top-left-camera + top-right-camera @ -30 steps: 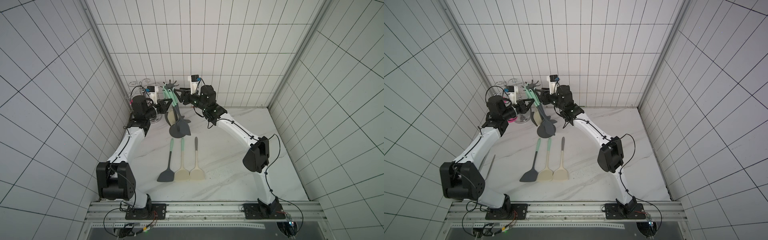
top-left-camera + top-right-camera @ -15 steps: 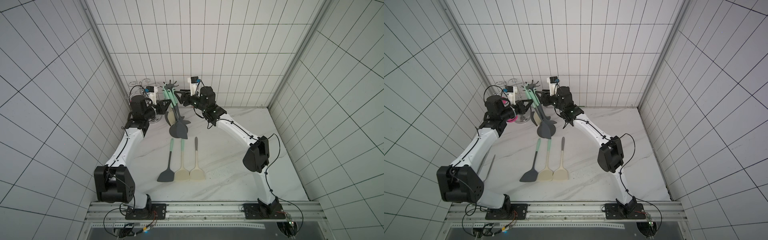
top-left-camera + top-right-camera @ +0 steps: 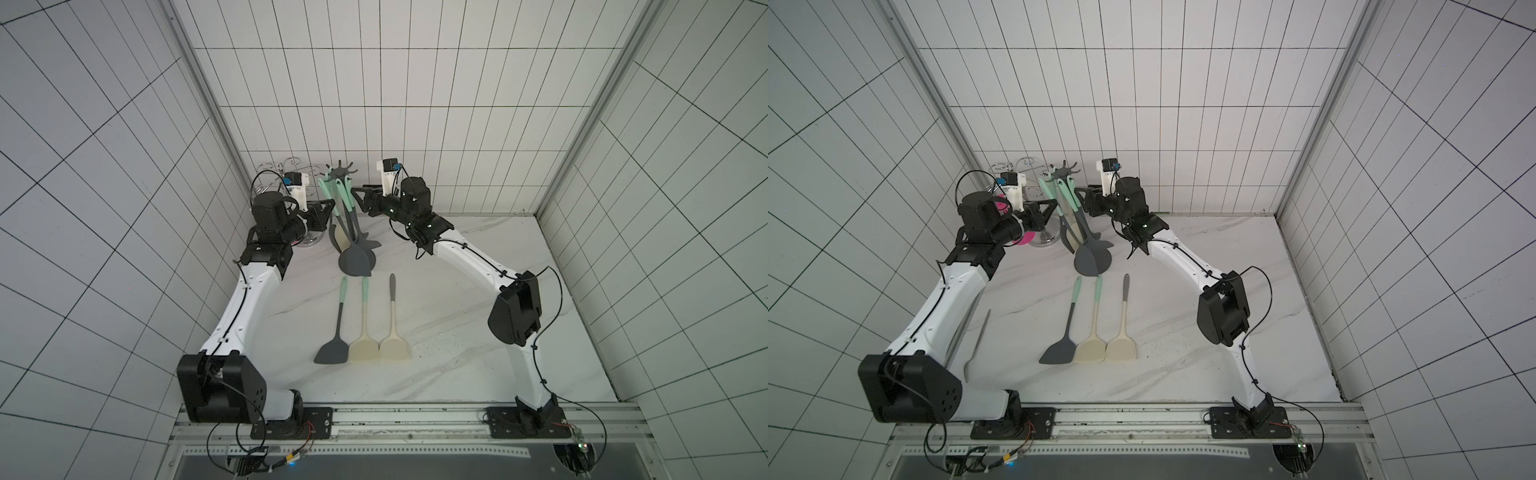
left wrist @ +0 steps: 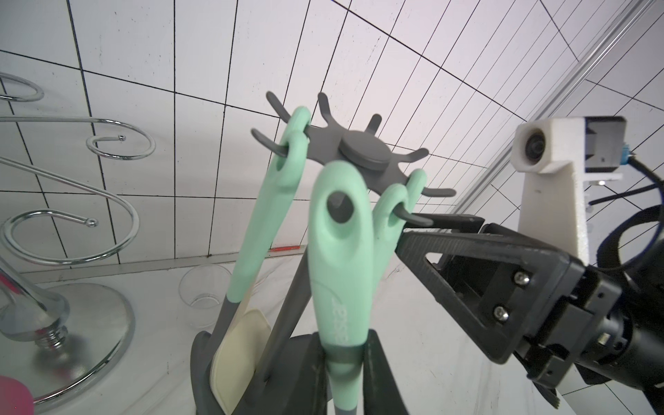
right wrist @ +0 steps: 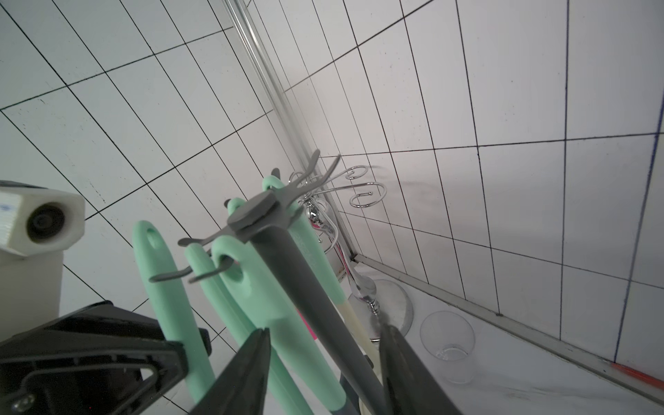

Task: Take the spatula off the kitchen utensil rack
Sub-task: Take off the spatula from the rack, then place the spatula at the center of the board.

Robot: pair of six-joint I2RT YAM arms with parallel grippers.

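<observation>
While both arms reach toward the back wall, the shiny chrome curly-wire holder point(image 4: 90, 316) stands furthest left on the white marble table point(image 3: 457, 332), with a clear plastic cup point(image 4: 204, 287) near its round base. Just to the right of the holder, the left gripper point(image 4: 343, 345) is clamped narrow on a mint-handled spatula point(image 4: 339, 273). Its two black fingers point(image 4: 309, 366) press against either side of the handle, further down from the oval hanging hole. That spatula's looped end sits just beside the ring of hooks on the tall dark grey kitchen utensil rack point(image 4: 359, 149). Whether a hook passes through the hole cannot be told.

The rack stands at the back of the table between the two grippers, and other mint-handled utensils point(image 4: 287, 169) hang from its hooks. To the right, the right gripper point(image 5: 323, 330) has its jaws partly spread, one on each side of the rack's thin grey pole point(image 5: 305, 287), with gaps showing at the fingertips.

Nearer the front, in both top views, three utensils lie side by side with their handles pointing toward the rack:
- a dark grey-headed spatula point(image 3: 331, 354) with a mint handle
- a cream-headed spatula point(image 3: 364, 351) with a mint handle
- a cream spatula point(image 3: 395, 348) with a grey handle
</observation>
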